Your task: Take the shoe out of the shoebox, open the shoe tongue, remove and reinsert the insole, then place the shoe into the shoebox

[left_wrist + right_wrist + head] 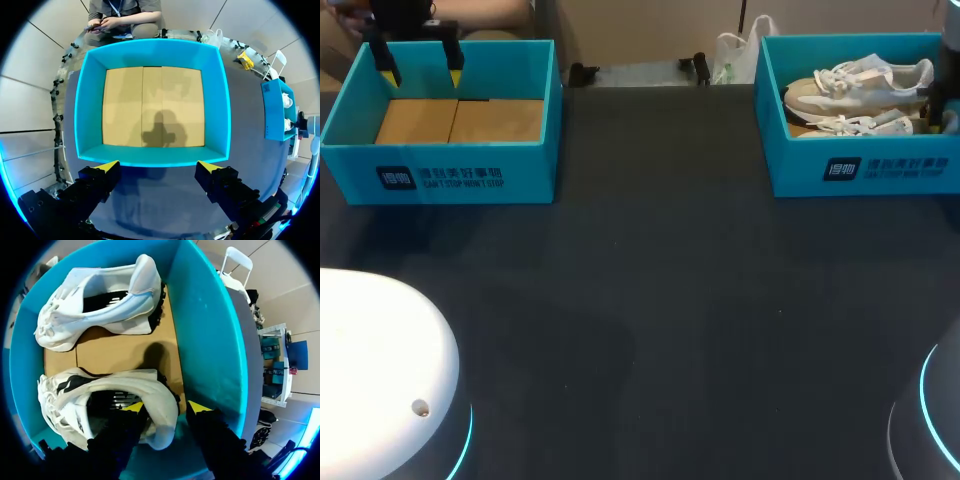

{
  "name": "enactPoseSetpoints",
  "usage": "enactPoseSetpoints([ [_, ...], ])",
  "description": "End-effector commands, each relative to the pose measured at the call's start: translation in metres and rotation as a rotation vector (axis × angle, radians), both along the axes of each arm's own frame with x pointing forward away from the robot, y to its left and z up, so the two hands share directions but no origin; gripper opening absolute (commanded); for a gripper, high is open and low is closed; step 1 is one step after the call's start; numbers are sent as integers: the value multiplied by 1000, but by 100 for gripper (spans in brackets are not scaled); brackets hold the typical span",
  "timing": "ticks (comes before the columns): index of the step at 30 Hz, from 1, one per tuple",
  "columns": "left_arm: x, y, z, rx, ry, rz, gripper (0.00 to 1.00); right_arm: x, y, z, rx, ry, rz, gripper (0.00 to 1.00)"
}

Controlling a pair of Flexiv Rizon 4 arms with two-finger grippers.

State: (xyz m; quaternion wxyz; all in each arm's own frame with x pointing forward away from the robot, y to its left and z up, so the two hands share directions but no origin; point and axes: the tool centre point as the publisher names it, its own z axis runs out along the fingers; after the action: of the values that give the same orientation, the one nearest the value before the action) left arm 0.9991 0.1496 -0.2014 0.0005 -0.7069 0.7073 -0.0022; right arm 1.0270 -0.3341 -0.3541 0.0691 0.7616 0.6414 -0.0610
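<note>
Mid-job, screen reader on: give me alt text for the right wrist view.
The right gripper, open, straddles the heel of the nearer white shoe inside the teal shoebox, one finger in the shoe's opening and the other outside it. A second white shoe lies beyond it on the cardboard floor.

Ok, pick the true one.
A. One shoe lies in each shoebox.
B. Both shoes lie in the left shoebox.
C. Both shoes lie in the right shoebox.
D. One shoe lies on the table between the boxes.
C: the far shoe and the near shoe both lie in the right shoebox, while the left shoebox shows only its bare cardboard floor.
</note>
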Motion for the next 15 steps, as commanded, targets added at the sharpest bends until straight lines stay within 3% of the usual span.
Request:
enactPoseSetpoints([
  [1, 0, 0, 1, 1, 1, 0, 100, 6, -3, -10, 11, 9, 1, 51],
  [3, 0, 0, 1, 1, 1, 0, 100, 6, -3, -13, 12, 9, 4, 54],
  [10, 0, 0, 1, 1, 1, 0, 100, 6, -4, -22, 4, 4, 5, 45],
  [12, 0, 0, 1, 1, 1, 0, 100, 5, -5, -25, 0, 12, -7, 32],
  [14, 0, 0, 1, 1, 1, 0, 100, 5, -6, -26, -8, 16, -16, 2],
  [15, 0, 0, 1, 1, 1, 0, 100, 4, -6, -26, -14, 18, -17, 0],
])
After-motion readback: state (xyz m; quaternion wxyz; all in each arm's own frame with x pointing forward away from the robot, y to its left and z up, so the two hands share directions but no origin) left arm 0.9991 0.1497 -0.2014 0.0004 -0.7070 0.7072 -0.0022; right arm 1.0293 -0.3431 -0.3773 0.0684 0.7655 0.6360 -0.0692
